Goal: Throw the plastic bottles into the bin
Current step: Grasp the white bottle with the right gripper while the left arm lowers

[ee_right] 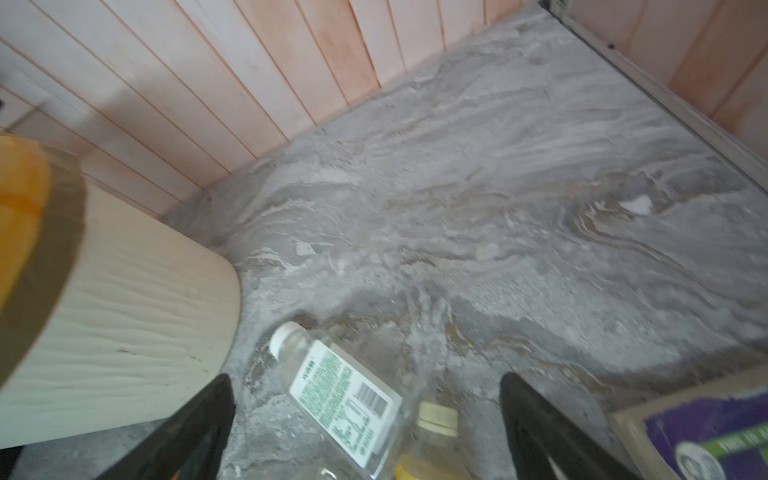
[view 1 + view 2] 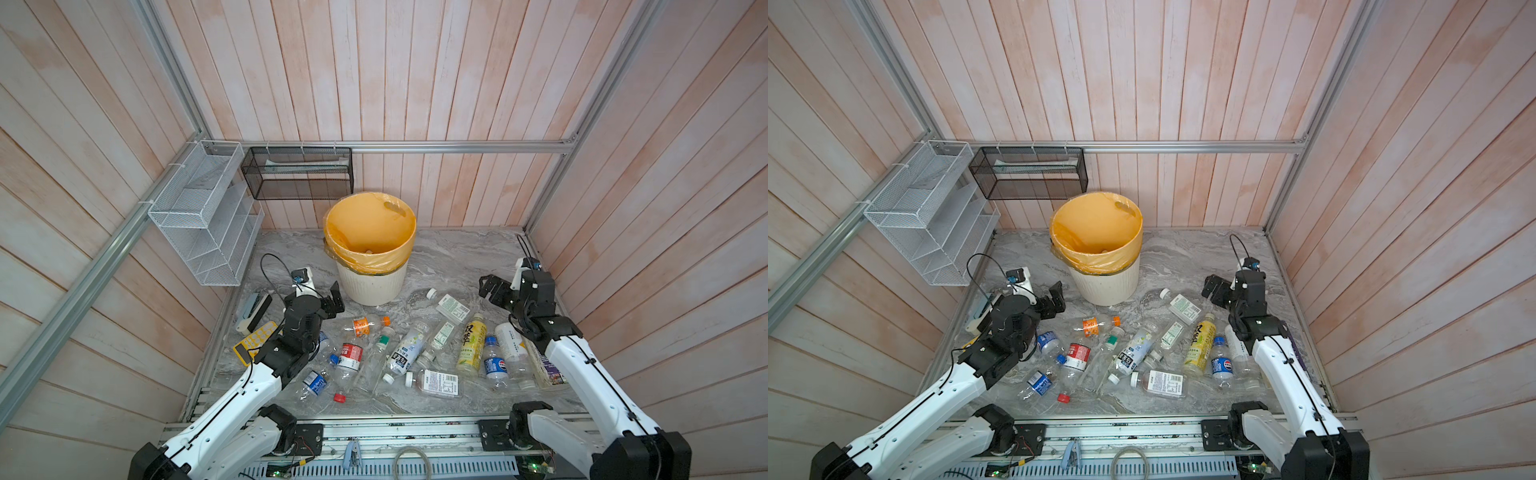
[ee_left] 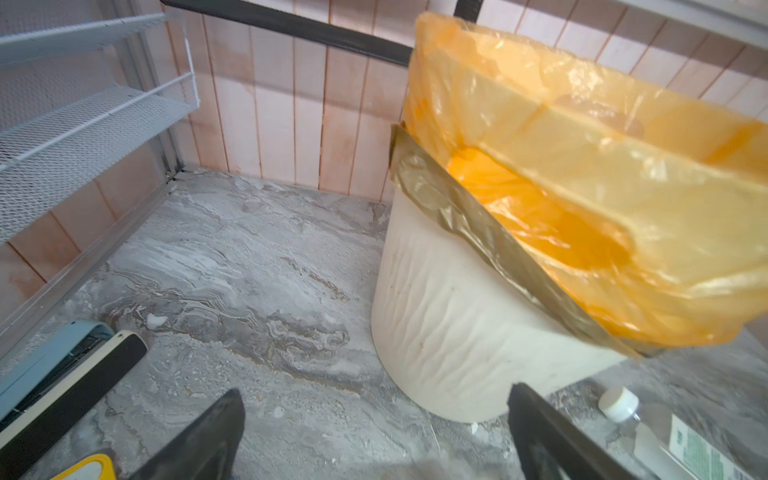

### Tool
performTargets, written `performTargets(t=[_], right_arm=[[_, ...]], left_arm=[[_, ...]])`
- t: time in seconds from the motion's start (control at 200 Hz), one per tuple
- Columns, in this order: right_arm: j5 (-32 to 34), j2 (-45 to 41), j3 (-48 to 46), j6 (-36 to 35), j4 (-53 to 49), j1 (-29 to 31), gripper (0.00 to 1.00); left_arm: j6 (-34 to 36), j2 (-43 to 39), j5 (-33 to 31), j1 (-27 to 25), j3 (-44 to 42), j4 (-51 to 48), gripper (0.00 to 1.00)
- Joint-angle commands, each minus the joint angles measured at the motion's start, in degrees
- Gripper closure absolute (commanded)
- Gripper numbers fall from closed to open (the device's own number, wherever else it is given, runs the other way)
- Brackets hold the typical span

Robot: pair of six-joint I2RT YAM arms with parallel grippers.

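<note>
On tabletop, in front of the bin (image 2: 370,286): plastic bottles (image 2: 405,353), about a dozen, lying flat, some touching.
- Left gripper (image 2: 334,298): jaws apart, empty, beside the bin; orange-label bottle (image 2: 361,326) near.
- Right gripper (image 2: 488,286): jaws apart, empty; green-print bottle (image 1: 345,390) near.
- Hazards: round bottles likely roll or slip when pinched; a neighbour may get nudged; a low carry could strike the bin rim.

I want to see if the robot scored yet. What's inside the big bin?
Inside the bin you can see its yellow-orange bag and one small pale thing deep down, too small to name. The bin's near wall hides most of the bottom.
</note>
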Motion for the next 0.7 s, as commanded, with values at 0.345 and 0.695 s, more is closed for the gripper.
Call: performTargets(t=[0.345,0.695], right_arm=[[11.91,-6.16,-9.40,6.92,-14.95,-2.30,0.00],[12.83,-5.39,-12.80,11.09,-16.83,-2.31,0.02]], left_arm=[[-0.13,4.97,0.16,-0.66,0.42,-0.99,0.00],[-1.18,4.67,2.81,-0.67,-1.18,0.44,0.00]])
